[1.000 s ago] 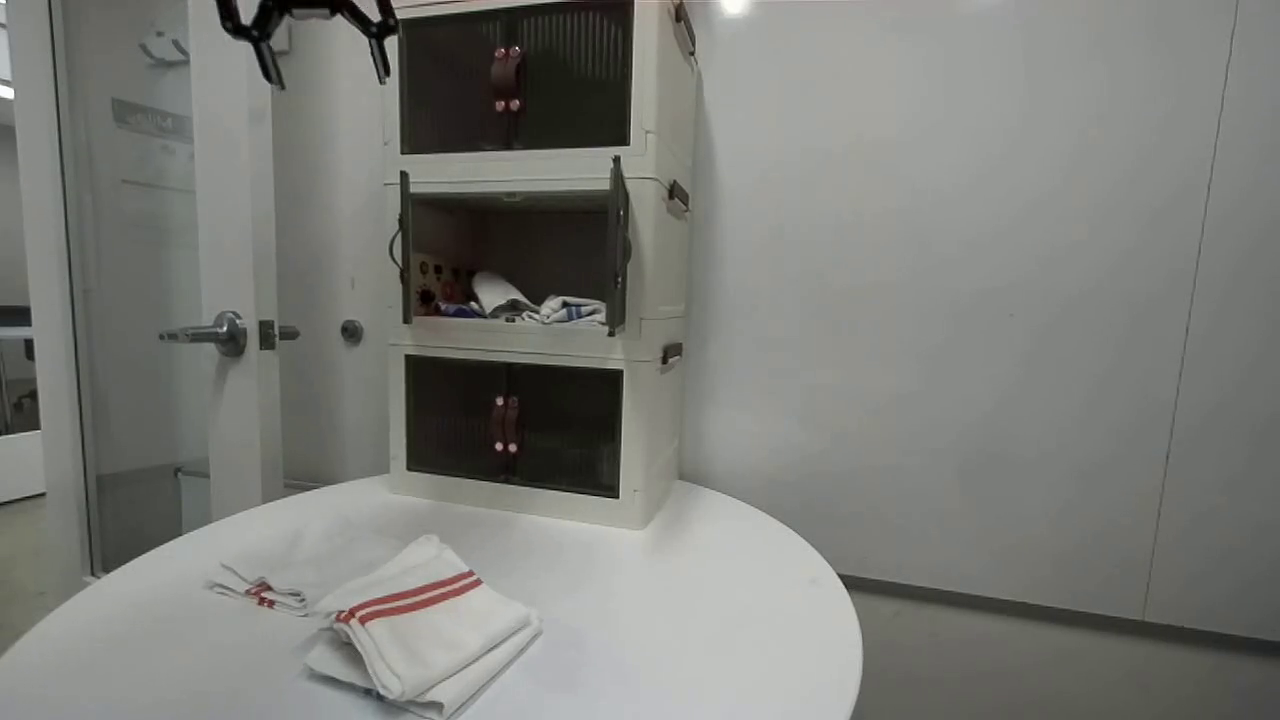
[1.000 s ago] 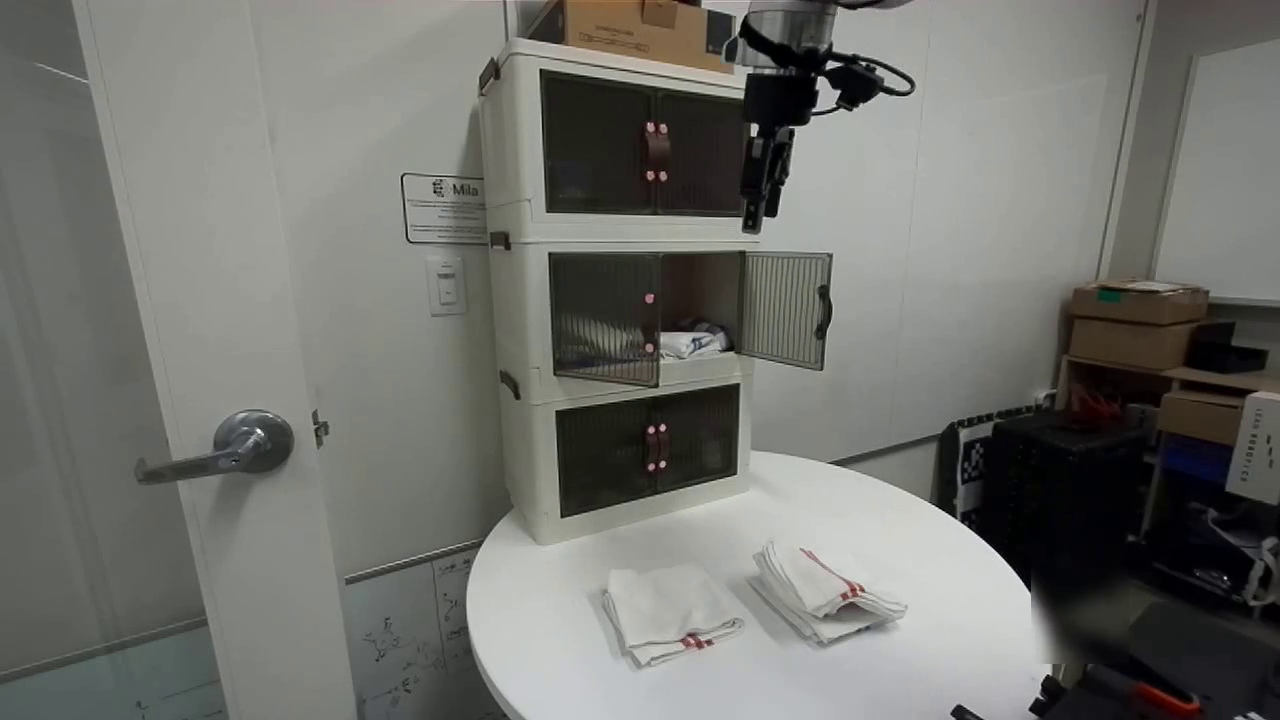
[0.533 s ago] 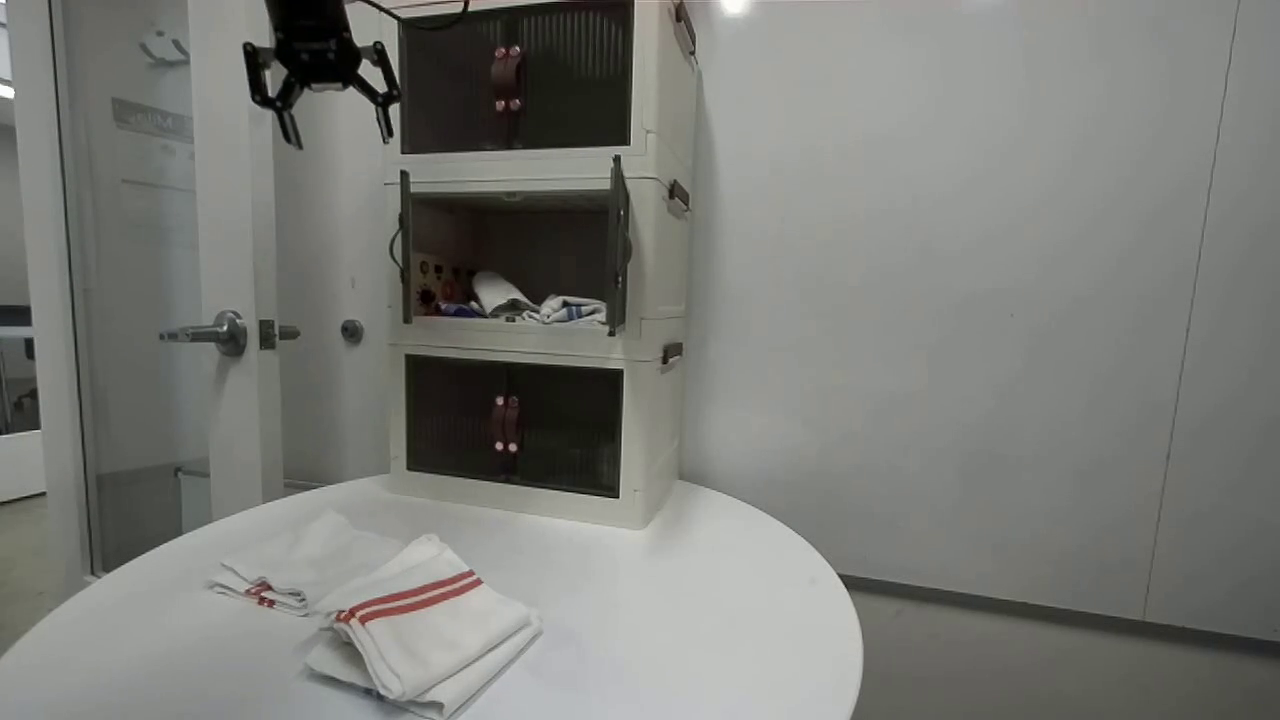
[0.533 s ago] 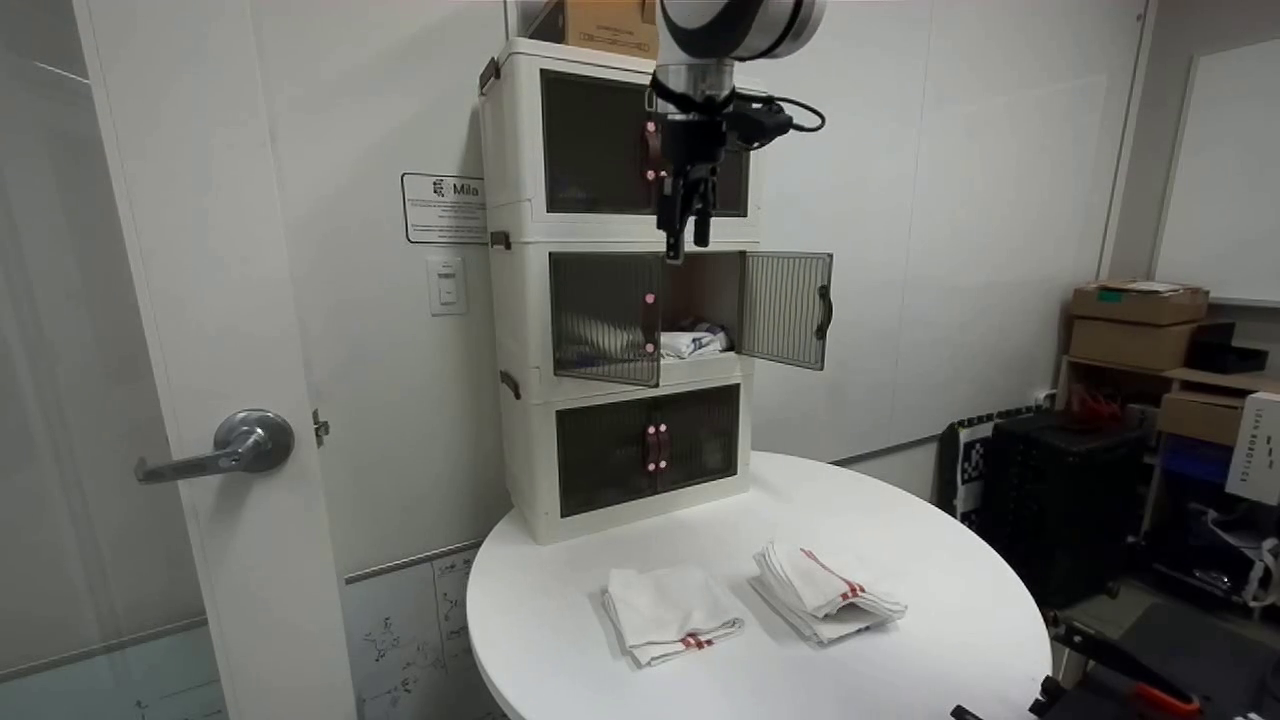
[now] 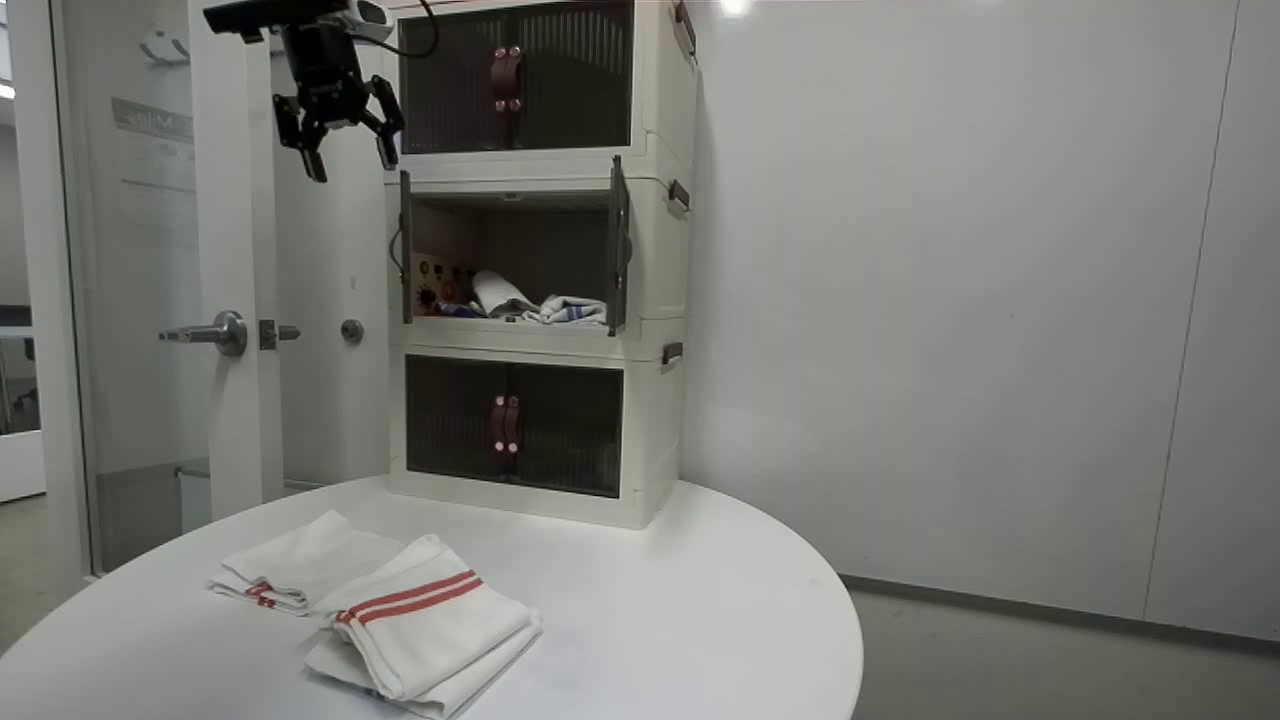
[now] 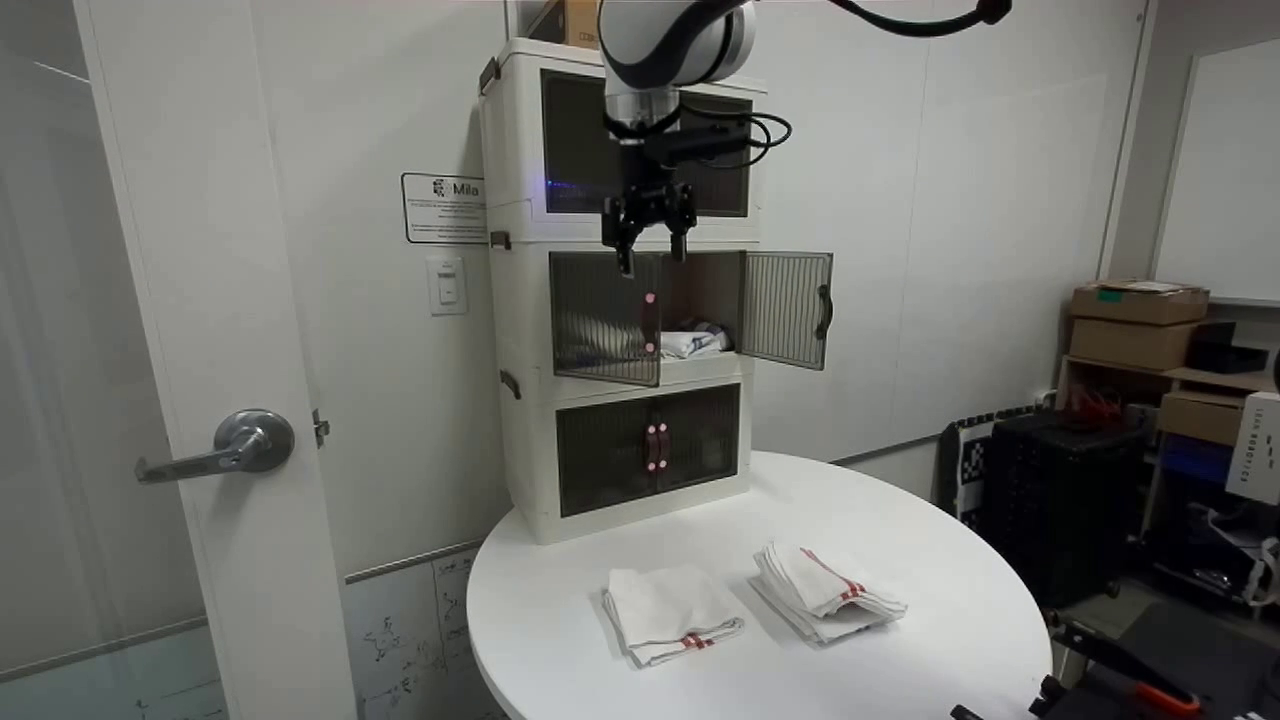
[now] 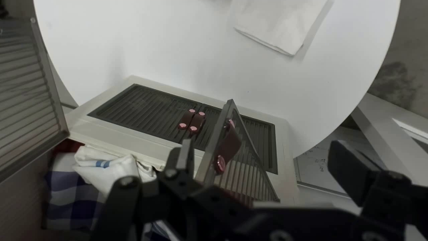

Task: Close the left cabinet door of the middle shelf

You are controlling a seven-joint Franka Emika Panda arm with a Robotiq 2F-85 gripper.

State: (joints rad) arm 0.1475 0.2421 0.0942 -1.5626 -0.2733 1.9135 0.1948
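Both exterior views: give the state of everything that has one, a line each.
Left cabinet door of the middle shelf: open, swung outward
Right door of the middle shelf: open
Top-tier doors: shut
Bottom-tier doors: shut
Gripper: open, holding nothing
Towels on the table: folded
Room door: open
Light switch: cannot tell

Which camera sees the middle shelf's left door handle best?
The wrist view: the handle looks biggest there, unblocked. It's smaller in both exterior views: a dark strip with pink dots, or a thin curve seen sideways.
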